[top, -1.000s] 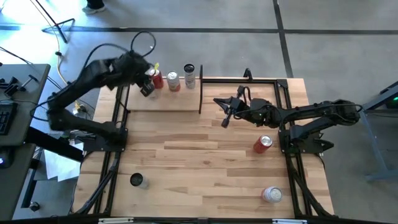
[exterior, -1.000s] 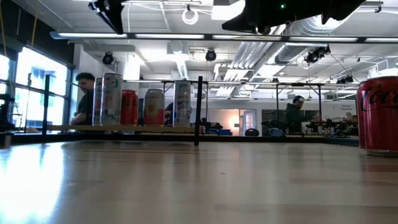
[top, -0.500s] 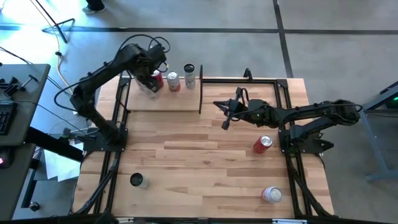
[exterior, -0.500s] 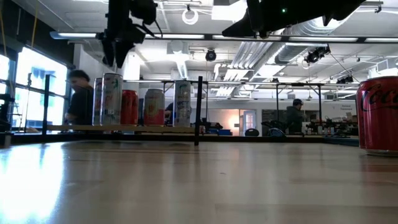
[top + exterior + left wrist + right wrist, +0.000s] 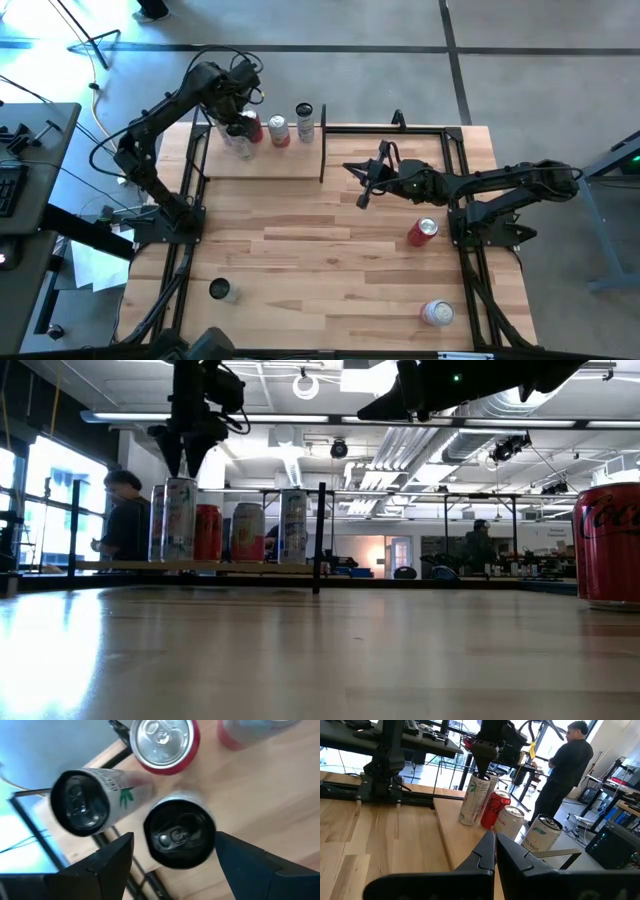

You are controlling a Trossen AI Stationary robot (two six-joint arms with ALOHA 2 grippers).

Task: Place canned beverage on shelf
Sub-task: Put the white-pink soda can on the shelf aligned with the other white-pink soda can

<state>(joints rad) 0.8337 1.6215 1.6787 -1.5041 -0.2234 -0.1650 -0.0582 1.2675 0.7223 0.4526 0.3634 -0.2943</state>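
The shelf point(image 5: 265, 162), a light-wood board with black uprights, lies at the table's far left. Several cans stand on it: two tall dark-topped ones point(image 5: 180, 835) point(image 5: 80, 806), a red one point(image 5: 163, 742), a silver-and-red one point(image 5: 278, 131) and a white one point(image 5: 304, 120). My left gripper point(image 5: 172, 836) is open and points down just above one tall can point(image 5: 181, 520), a finger on either side of its top, touching nothing. My right gripper point(image 5: 362, 184) is shut and level, in the air right of the shelf.
On the tabletop stand a red can point(image 5: 423, 231) near the right arm's base, a silver can point(image 5: 437, 313) at the near right and a dark-topped can point(image 5: 220, 290) at the near left. A person point(image 5: 567, 765) stands beyond the far edge. The table's middle is bare wood.
My left gripper has gone toward the table's far edge and down. It has tipped from a slant to point almost straight down over the tall cans on the shelf. The cans have kept still.
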